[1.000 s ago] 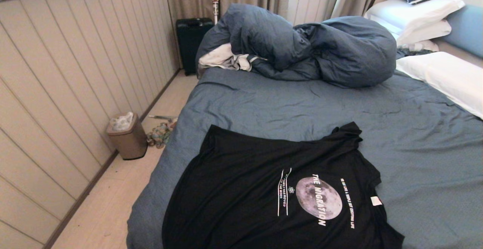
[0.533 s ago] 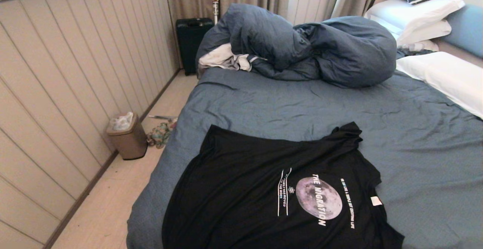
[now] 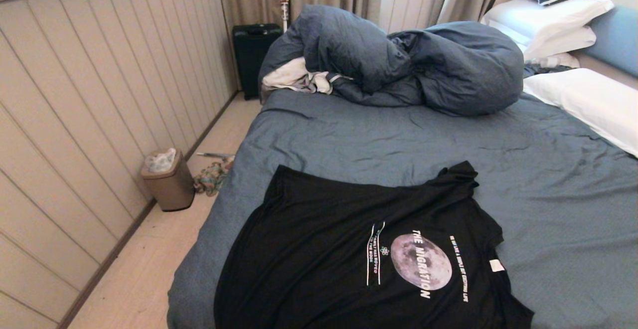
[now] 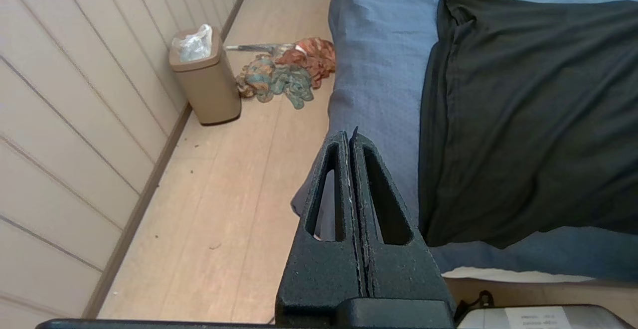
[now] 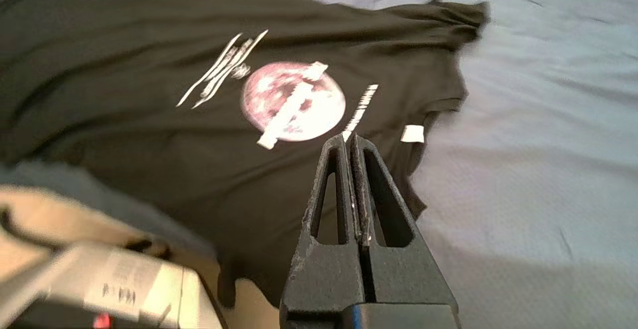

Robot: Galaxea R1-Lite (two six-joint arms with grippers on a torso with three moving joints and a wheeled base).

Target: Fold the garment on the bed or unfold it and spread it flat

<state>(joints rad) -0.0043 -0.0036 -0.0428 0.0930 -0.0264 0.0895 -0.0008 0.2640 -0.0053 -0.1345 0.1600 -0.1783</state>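
Note:
The garment, a black T-shirt with a grey moon print and white lettering, lies spread out print-up on the near part of the bed; its small white neck tag points right. Neither arm shows in the head view. My left gripper is shut and empty, held above the bed's near left corner, beside the garment and its hem. My right gripper is shut and empty too, hovering above the garment near the neck tag.
A bulky slate-blue duvet with a white-grey cloth is heaped at the far side. White pillows lie at the right. On the floor left of the bed stand a bin, a cloth heap and a black suitcase.

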